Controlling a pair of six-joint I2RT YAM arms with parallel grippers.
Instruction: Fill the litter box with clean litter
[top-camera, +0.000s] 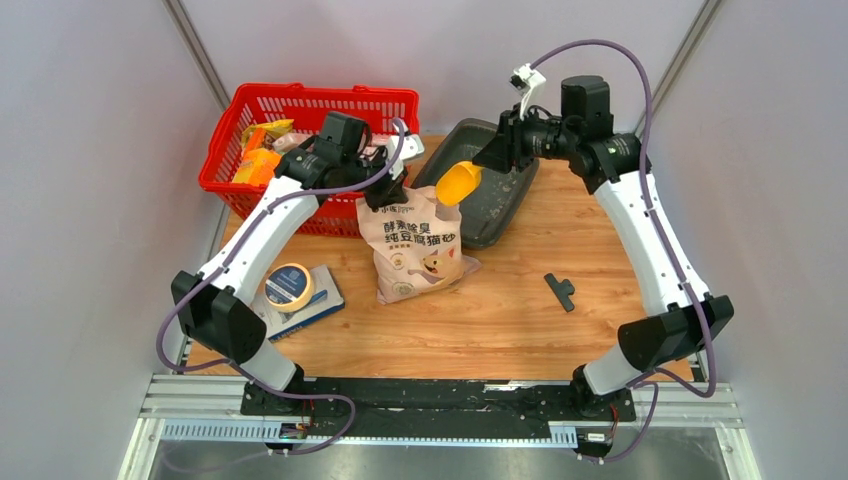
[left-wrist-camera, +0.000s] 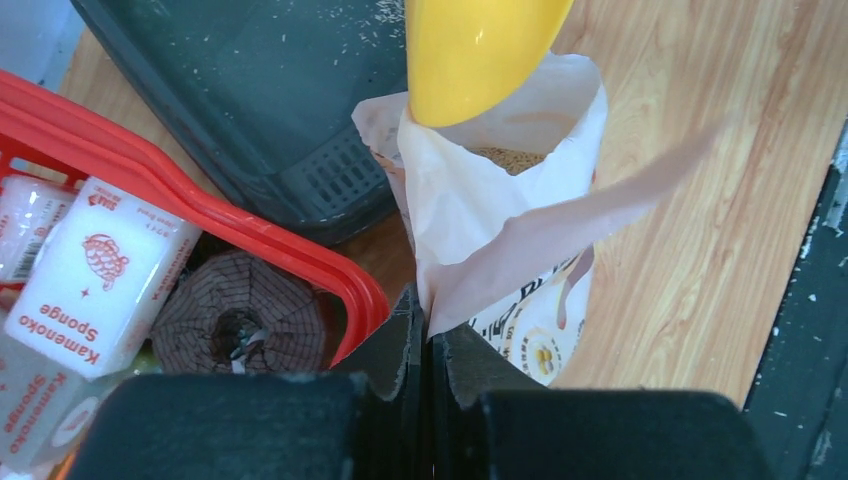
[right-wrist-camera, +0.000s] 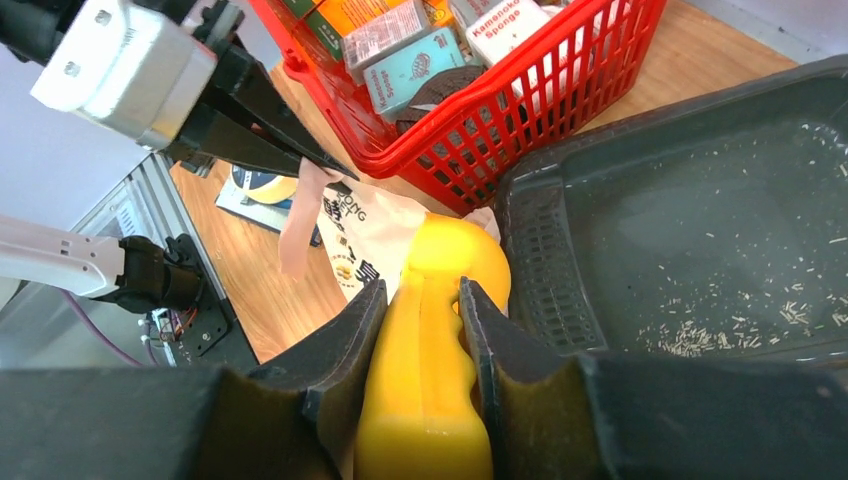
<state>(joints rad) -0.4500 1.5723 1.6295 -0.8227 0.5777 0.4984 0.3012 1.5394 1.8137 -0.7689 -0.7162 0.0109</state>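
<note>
While the left gripper pinches the limp bag at its rim and the right gripper clamps the stiff scoop by its handle, loose litter — light, spill-prone — sits bagged, just near-left of the far litter box.

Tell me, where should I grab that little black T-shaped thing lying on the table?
Take the black T-shaped piece by its long stem, coming straight down from above. It lies flat on the table, off to the right of the bag, with nothing touching it, so fingers can probably drop on both sides of the stem. The crossbar end looks wider and harder to pinch.
</note>
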